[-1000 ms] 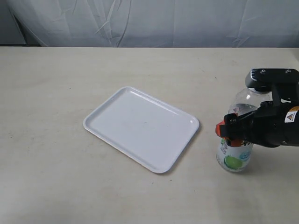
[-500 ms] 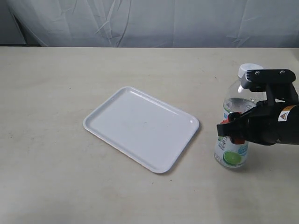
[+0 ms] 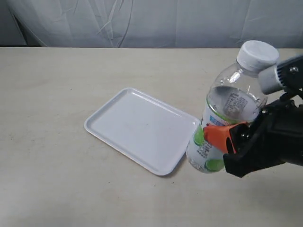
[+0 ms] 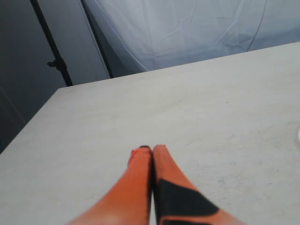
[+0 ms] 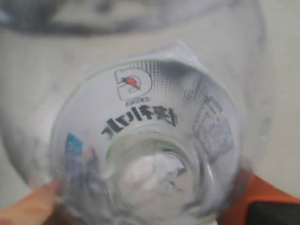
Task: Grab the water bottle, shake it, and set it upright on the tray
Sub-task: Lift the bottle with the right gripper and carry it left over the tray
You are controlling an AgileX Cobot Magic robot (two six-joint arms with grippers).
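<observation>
The water bottle [image 3: 226,109], clear with a white cap and a green-and-white label, hangs tilted in the air just right of the tray [image 3: 137,127], cap leaning toward the upper right. My right gripper [image 3: 222,142] is shut on its labelled middle, orange fingers on either side. In the right wrist view the water bottle [image 5: 145,140] fills the picture, blurred, with an orange finger [image 5: 28,206] on each side of it. The white tray lies flat on the table. My left gripper [image 4: 151,151] is shut on nothing above bare table; it is out of the exterior view.
The beige table [image 3: 57,85] stretches round the tray. A white cloth backdrop [image 3: 151,21] hangs behind the far edge. In the left wrist view a dark stand [image 4: 54,61] rises beyond the table edge.
The right gripper has lifted the bottle off the table and carried it left toward the tray. The bottle now looks larger, leans over, and its base hangs near the tray's right corner.
</observation>
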